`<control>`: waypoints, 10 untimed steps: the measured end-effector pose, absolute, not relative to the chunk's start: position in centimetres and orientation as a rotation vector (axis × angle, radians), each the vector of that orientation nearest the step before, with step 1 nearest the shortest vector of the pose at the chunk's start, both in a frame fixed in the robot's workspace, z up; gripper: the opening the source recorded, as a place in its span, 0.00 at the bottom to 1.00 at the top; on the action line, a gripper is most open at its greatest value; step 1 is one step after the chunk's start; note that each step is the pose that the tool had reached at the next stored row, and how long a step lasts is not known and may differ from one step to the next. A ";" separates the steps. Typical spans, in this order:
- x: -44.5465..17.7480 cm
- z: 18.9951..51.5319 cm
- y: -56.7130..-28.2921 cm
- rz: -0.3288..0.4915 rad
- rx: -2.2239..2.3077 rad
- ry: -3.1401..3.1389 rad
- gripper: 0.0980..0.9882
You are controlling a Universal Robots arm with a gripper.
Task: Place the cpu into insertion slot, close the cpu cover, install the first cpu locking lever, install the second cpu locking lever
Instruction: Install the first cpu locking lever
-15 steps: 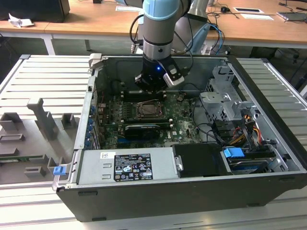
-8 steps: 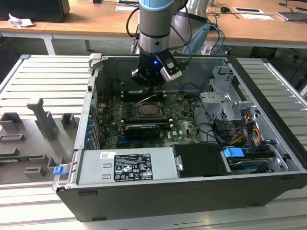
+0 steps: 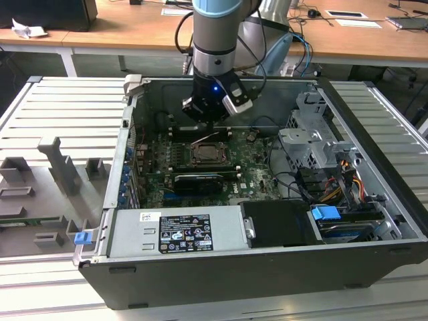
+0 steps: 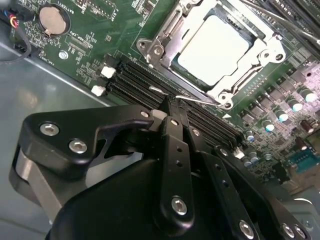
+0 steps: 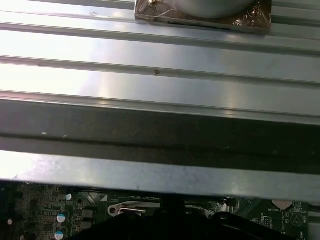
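One open computer case (image 3: 221, 267) sits on the bench (image 3: 60, 107), with one green motherboard (image 3: 251, 164) inside it. On that board there is one insertion slot (image 4: 175, 65), holding one cpu (image 4: 214, 50), framed by one cpu cover (image 4: 260, 37). In the second wrist view, one round coin battery (image 4: 52, 19) lies near the board's corner, and two small white latches (image 4: 102, 81) mark the ends of the black memory slots (image 4: 140, 80). One arm carries one end effector (image 4: 170, 107). One labelled grey power-supply box (image 3: 177, 231) lies along the case's near edge. Grey fixture blocks (image 3: 57, 164) stand on the bench beside the case; their count is unclear.
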State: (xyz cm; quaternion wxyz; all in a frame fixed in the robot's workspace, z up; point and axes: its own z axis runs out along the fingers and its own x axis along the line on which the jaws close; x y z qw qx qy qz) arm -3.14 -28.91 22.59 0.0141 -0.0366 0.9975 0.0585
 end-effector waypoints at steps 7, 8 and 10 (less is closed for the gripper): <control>-2.4 21.8 -29.0 0.182 -0.114 3.106 0.01; -2.3 21.6 -29.0 0.182 -0.114 3.106 0.01; -2.2 21.4 -29.0 0.182 -0.114 3.106 0.01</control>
